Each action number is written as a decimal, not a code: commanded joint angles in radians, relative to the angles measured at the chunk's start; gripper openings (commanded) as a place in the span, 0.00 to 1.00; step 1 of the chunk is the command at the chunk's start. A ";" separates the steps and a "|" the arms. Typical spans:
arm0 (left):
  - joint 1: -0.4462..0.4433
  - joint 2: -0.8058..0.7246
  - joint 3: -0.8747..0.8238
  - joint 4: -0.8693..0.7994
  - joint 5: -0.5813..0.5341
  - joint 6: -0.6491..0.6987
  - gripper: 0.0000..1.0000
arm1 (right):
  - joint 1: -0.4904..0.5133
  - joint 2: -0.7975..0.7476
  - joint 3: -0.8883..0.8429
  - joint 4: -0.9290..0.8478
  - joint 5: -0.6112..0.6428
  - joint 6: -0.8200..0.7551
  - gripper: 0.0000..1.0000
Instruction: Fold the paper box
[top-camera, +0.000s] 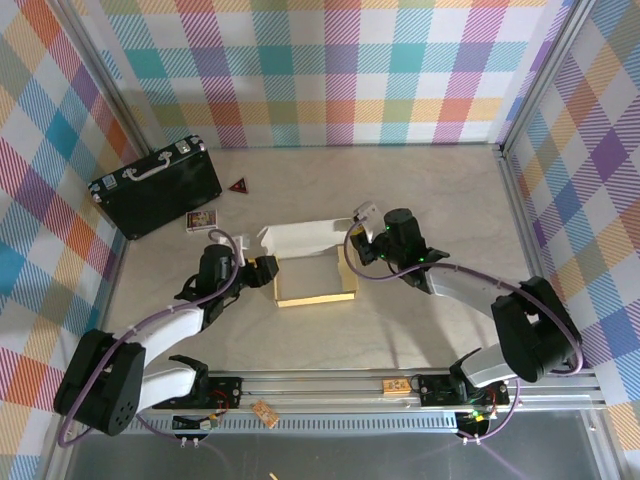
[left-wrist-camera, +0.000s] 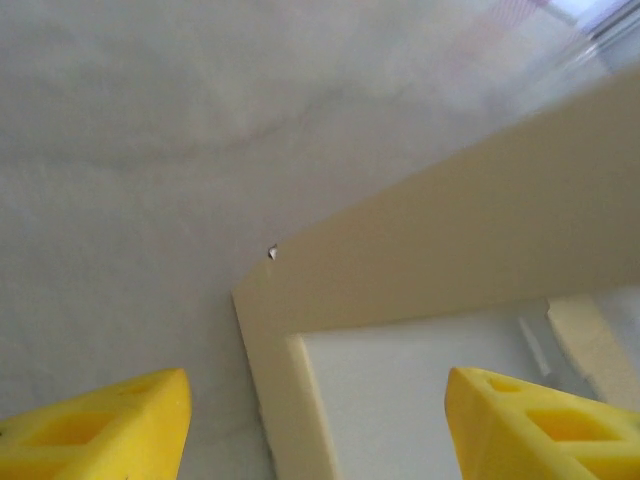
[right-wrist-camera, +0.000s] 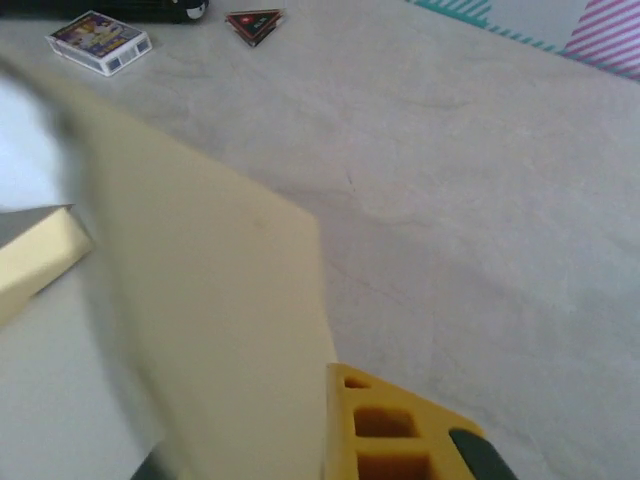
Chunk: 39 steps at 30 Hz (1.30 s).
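The paper box (top-camera: 312, 272) lies mid-table with tan walls, a white floor and a white flap standing along its far side. My left gripper (top-camera: 264, 270) hovers at the box's left wall. In the left wrist view that gripper (left-wrist-camera: 320, 430) is open, its yellow fingertips (left-wrist-camera: 110, 430) set either side of the tan corner wall (left-wrist-camera: 270, 340). My right gripper (top-camera: 352, 250) is at the box's right wall. In the right wrist view one yellow finger (right-wrist-camera: 400, 430) presses flat against a raised tan flap (right-wrist-camera: 220, 300); the other finger is hidden behind the flap.
A black hard case (top-camera: 157, 187) with a silver handle sits at the back left. Next to it are a small card pack (top-camera: 202, 220) and a dark red triangle (top-camera: 238, 185). Two small tan pieces (top-camera: 396, 386) lie on the front rail.
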 joint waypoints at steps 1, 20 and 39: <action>-0.023 0.084 -0.007 0.063 -0.027 -0.031 0.66 | 0.039 0.034 0.035 0.026 0.102 -0.013 0.01; -0.095 0.290 0.097 0.092 -0.059 -0.054 0.38 | 0.219 0.121 0.233 -0.295 0.478 0.326 0.00; -0.102 0.291 0.123 0.094 -0.030 -0.051 0.38 | 0.399 0.232 0.215 -0.530 0.786 0.764 0.00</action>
